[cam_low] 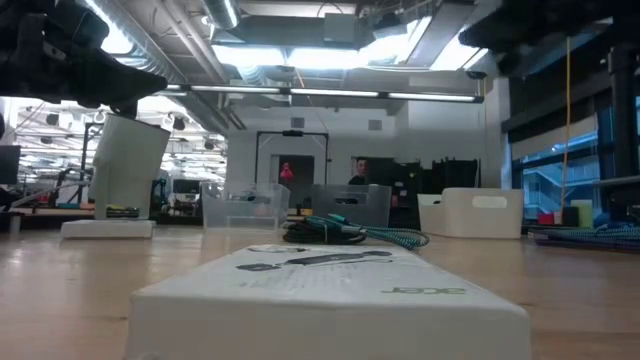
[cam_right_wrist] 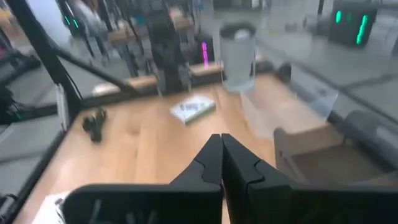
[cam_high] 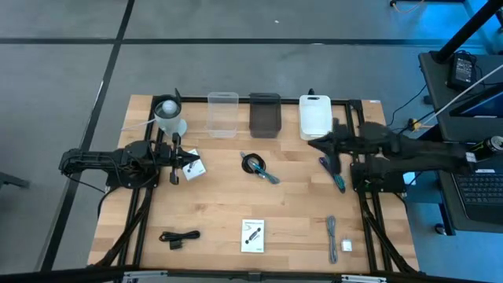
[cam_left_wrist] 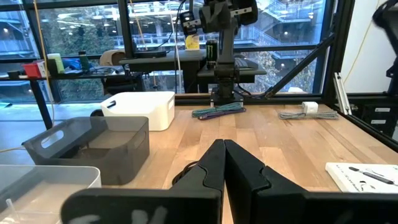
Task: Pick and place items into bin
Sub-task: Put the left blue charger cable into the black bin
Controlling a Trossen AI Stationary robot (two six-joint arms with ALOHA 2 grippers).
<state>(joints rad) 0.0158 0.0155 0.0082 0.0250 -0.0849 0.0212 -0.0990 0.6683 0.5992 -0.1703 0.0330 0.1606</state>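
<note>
Legible text: one item only. Word "acer", green, seen upright in my low view, on top face of white box [cam_low: 330, 290] lying nearest camera. Dark printed graphics on same face: unreadable. Print on my other cards and packets: too small to read.

Print on the white card [cam_high: 252, 235] far from both tools too small to read; right wrist view blurred.

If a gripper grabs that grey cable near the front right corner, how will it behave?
The grey cable lies in a long loose bundle, so it would likely sag and unfold. The small white block beside it may drag along if attached.
</note>
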